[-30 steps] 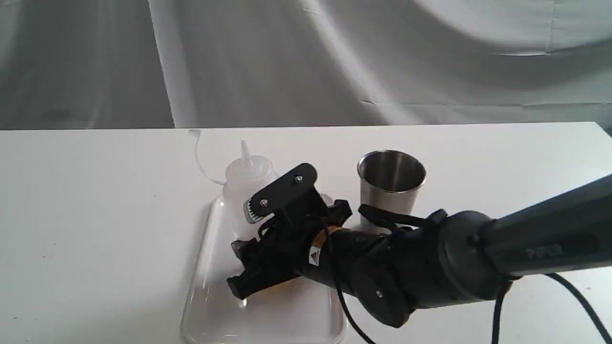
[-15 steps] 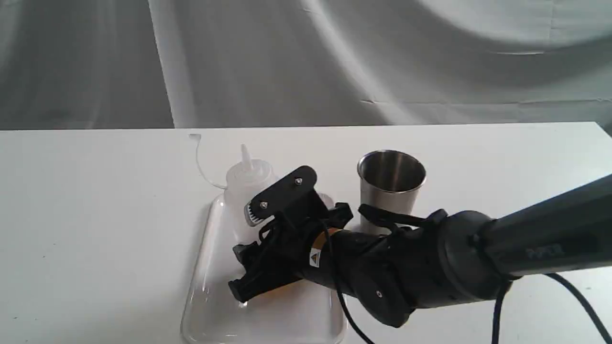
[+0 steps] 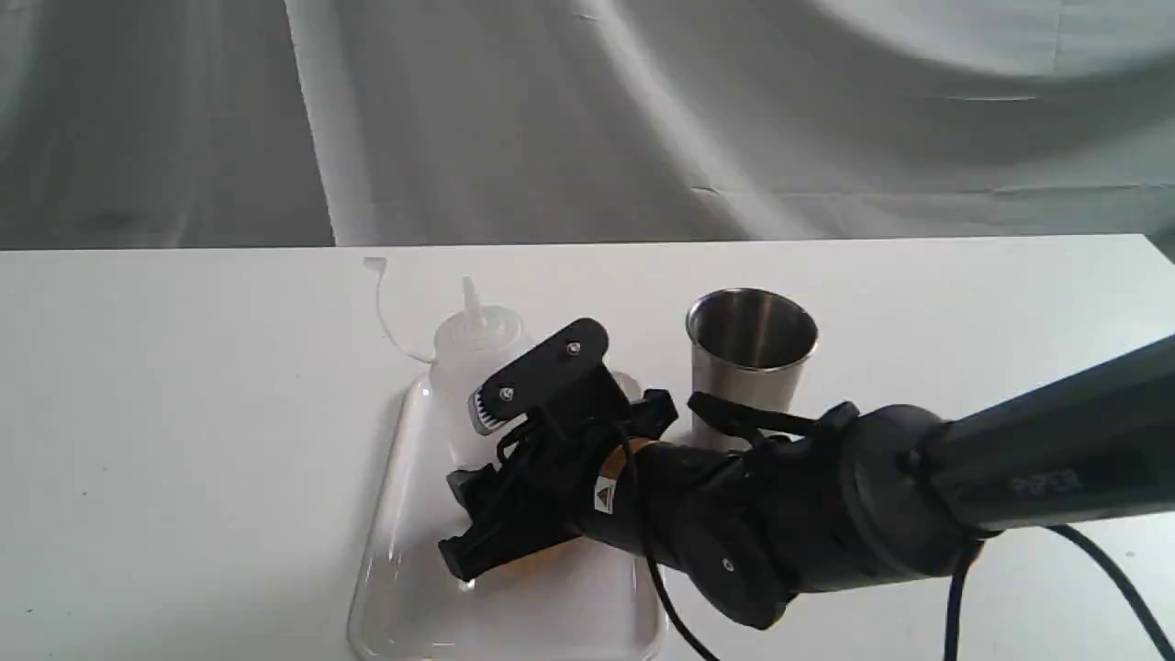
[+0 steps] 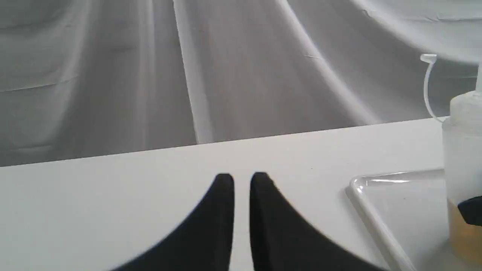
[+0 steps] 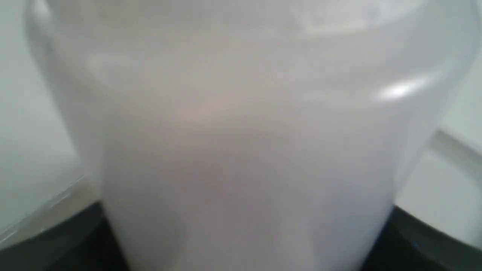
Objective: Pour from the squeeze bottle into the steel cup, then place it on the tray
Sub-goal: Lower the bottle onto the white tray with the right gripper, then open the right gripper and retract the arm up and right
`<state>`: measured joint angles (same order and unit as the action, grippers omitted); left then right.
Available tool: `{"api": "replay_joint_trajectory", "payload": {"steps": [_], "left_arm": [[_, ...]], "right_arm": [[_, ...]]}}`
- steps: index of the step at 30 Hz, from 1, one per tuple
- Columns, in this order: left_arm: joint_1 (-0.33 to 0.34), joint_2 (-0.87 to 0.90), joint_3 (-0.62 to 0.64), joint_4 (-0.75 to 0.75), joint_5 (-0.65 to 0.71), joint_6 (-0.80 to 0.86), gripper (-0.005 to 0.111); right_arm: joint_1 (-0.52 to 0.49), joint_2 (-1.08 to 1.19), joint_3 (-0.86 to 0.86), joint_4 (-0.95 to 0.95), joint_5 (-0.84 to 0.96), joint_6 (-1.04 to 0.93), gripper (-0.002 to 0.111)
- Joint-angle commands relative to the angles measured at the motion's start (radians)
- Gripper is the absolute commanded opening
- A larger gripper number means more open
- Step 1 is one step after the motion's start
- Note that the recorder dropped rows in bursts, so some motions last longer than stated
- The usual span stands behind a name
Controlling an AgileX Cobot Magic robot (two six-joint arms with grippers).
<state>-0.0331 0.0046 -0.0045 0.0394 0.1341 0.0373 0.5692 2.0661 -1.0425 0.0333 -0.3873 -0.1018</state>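
The right arm point(image 3: 826, 496) is matte black: a smooth tube with faint lettering point(image 3: 1042, 482) meeting rounded joint housings point(image 3: 881, 487). Small silver screws point(image 3: 573, 347) dot its flat plate, a triangular warning sticker point(image 3: 603, 496) marks the wrist, and thin black cables point(image 3: 647, 551) loop around it. The left fingers point(image 4: 222, 214) are plain black, tapering to blunt tips.

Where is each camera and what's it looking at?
Exterior: above the table's near side, facing the curtain; right arm, right gripper clamping the squeeze bottle over the tray, steel cup beside.
Left wrist: low over the table, facing the curtain; left gripper tips show.
Right wrist: pressed against the squeeze bottle; gripper fingers at corners.
Shared: all see the squeeze bottle.
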Motion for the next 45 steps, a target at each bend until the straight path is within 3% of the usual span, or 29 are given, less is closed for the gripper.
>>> {"api": "replay_joint_trajectory", "payload": {"steps": [1,9,18,33,42,45], "left_arm": [[-0.005,-0.005,0.004,0.001,-0.002,-0.005,0.008],[-0.005,-0.005,0.004,0.001,-0.002,-0.002,0.008],[-0.005,-0.005,0.004,0.001,-0.002,-0.004,0.008],[-0.005,-0.005,0.004,0.001,-0.002,-0.004,0.008],[-0.005,-0.005,0.004,0.001,-0.002,-0.004,0.008],[-0.005,-0.005,0.004,0.001,-0.002,-0.004,0.008]], "right_arm": [[0.000,-0.012,-0.001,0.004,-0.026,-0.004,0.069],[0.000,-0.012,-0.001,0.004,-0.026,-0.004,0.082],[0.000,-0.024,-0.001,0.004,-0.026,-0.004,0.088],[0.000,-0.294,-0.001,0.004,-0.011,-0.053,0.088],[-0.001,-0.502,-0.001,0.004,0.090,-0.119,0.088],[-0.001,-0.572,-0.001,0.004,0.162,-0.119,0.083]]}}
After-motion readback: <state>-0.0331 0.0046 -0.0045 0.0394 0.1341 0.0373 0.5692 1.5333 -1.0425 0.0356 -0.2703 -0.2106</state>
